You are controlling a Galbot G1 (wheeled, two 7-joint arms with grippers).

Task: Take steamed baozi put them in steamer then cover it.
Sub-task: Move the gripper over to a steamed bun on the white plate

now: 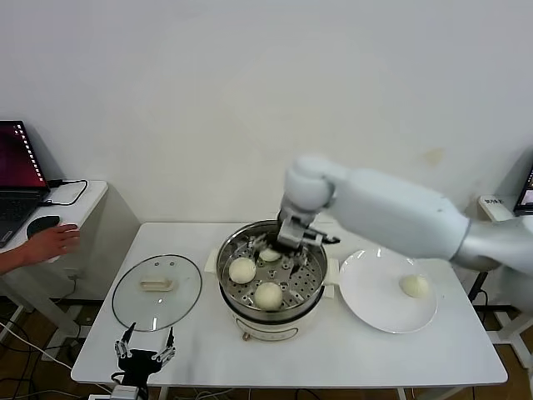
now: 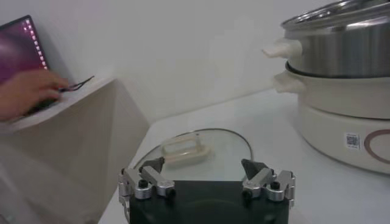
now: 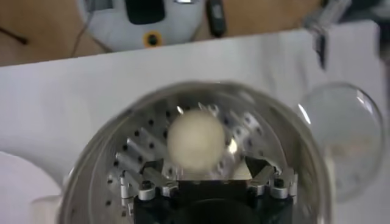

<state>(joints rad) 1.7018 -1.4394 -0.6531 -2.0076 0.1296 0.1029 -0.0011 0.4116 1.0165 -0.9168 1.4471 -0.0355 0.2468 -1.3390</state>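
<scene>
The steamer (image 1: 223,265) stands mid-table with three baozi on its perforated tray: one at the left (image 1: 242,269), one at the front (image 1: 268,295), and one at the back (image 1: 270,255) under my right gripper. My right gripper (image 1: 285,250) hangs above the pot, open. In the right wrist view its jaws (image 3: 207,167) stand wide of that baozi (image 3: 195,139), not touching it, above the tray (image 3: 131,149). A fourth baozi (image 1: 414,286) lies on the white plate (image 1: 375,296). The glass cover (image 1: 156,290) lies flat left of the steamer. My left gripper (image 1: 143,354) waits open at the table's front left edge.
In the left wrist view the cover (image 2: 195,149) lies just ahead of my left gripper (image 2: 207,173), with the steamer (image 2: 341,55) to the right of it. A person's hand (image 1: 50,243) and a laptop (image 1: 17,179) are on a side desk to the left.
</scene>
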